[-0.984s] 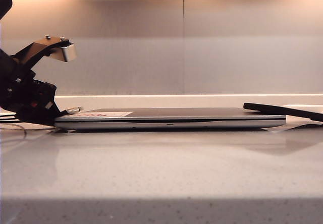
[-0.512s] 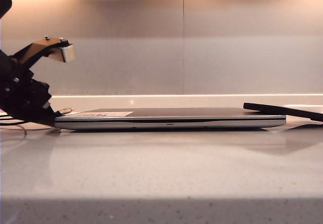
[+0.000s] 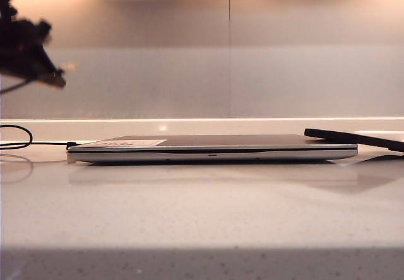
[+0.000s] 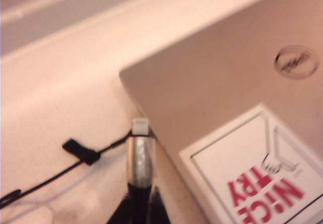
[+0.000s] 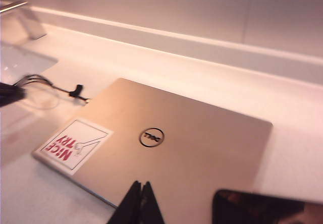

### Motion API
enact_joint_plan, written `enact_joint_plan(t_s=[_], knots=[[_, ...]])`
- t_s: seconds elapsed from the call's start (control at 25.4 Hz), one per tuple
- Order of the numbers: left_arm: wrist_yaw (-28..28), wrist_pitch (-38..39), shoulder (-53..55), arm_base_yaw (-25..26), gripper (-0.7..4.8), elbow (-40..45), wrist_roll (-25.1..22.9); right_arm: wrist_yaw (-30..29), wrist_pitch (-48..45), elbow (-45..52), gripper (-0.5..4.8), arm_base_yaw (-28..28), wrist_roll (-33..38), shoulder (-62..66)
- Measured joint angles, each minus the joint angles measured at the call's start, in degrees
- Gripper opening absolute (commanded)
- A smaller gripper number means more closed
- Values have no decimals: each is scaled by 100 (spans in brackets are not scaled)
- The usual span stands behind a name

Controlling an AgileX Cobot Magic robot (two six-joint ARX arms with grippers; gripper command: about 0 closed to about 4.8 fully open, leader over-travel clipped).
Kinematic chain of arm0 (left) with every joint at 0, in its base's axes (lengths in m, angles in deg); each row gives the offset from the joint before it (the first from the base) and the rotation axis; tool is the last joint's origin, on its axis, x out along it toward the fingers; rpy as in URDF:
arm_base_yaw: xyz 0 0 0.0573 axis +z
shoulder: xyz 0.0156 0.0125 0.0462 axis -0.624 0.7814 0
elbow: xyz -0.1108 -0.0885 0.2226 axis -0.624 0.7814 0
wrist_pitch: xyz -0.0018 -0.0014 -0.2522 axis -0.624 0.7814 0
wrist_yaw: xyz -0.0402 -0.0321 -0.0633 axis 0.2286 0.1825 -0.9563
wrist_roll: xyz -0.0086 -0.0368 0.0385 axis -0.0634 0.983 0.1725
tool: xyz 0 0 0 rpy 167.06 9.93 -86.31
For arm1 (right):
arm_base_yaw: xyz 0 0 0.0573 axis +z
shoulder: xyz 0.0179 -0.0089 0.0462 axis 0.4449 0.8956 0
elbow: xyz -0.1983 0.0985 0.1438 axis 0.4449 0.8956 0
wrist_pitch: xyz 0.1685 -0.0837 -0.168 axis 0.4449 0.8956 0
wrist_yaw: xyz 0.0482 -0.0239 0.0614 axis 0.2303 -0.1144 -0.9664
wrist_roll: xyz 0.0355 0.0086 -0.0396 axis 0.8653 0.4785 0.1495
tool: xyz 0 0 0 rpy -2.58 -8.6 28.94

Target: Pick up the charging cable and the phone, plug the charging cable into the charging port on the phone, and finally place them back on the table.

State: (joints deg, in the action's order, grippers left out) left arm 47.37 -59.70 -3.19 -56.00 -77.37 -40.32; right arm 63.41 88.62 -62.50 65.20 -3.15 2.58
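Left gripper clenched on charging cable above laptop corner; right gripper clenched empty over laptop, phone beside.

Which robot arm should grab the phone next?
Probably the right. Its shut, empty right gripper hovers over the laptop right beside the phone, while the left gripper is busy holding the charging cable up high.

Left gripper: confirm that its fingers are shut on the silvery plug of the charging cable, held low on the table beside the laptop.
One thing is wrong: the height. The exterior view shows the left gripper raised well above the table and the laptop, not low on it. The rest stands: in the left wrist view its fingers are shut on the silvery plug of the charging cable.
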Motion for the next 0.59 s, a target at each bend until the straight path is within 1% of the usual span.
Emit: enact_joint_plan(t_s=[0.04,0.2,0.31,0.35,0.39,0.47,0.51,0.55,0.59], knots=[[0,81,-155,-66,-6,-13,98,0,76,0,-6,-160,212,44],[4,291,-354,-286,-6,-39,271,-48,136,162,-5,-623,643,83],[2,367,-358,-503,-6,-59,341,-264,151,393,-5,-960,1075,81],[2,382,-358,-658,-6,-59,413,-553,142,573,-5,-1257,1521,72],[2,382,-358,-732,-6,-59,420,-682,118,647,-5,-1362,1711,70],[0,382,-358,-866,-6,-59,433,-1062,-195,957,-5,-1661,2415,70],[0,382,-358,-916,-6,-59,442,-1233,-382,1110,-5,-1843,2964,74],[2,382,-358,-929,-6,-59,472,-1272,-420,1158,-4,-1917,3298,81],[7,382,-358,-953,-6,-59,509,-1287,-468,1204,13,-2011,3668,83]])
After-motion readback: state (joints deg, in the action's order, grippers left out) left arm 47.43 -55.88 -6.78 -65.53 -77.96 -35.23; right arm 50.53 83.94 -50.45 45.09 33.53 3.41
